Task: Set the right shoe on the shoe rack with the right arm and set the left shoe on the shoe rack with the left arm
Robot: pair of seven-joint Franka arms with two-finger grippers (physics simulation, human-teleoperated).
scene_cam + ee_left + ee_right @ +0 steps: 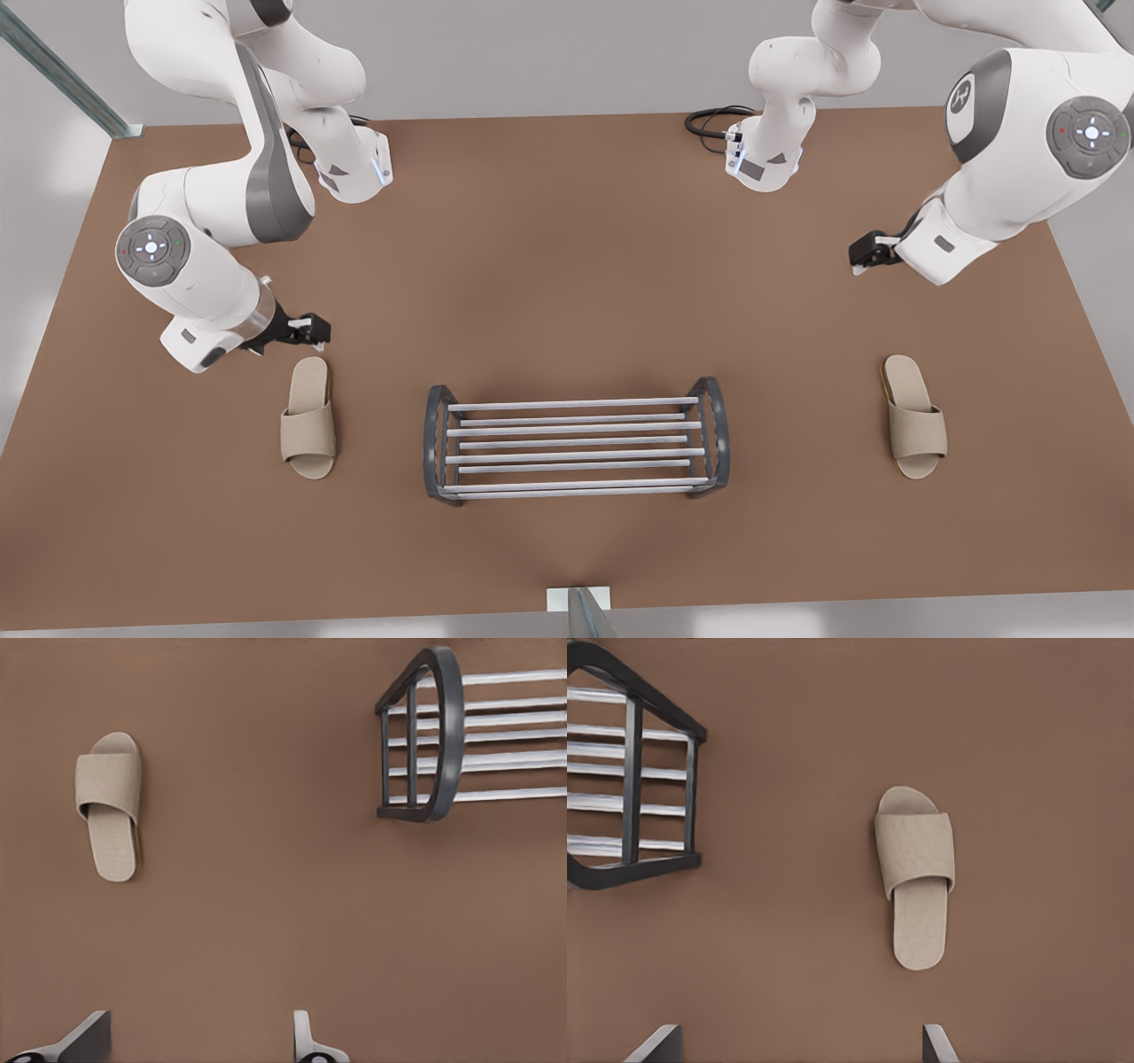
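Observation:
The shoe rack (576, 440), dark grey with pale bars, stands mid-table and nothing lies on it; one of its ends shows in each wrist view (443, 735) (633, 788). The right shoe (309, 418) (916, 875), a beige slipper, lies flat on the front view's left of the rack. My right gripper (312, 331) (797, 1047) hovers open just behind its heel. The left shoe (914, 416) (110, 804), a matching slipper, lies on the front view's right. Open and well behind that shoe hangs my left gripper (866, 255) (197, 1045).
The brown table (567, 266) carries both arm bases at its back edge, with a black cable (711, 120) beside the one on the front view's right. A metal post (580, 610) stands at the middle of the front edge.

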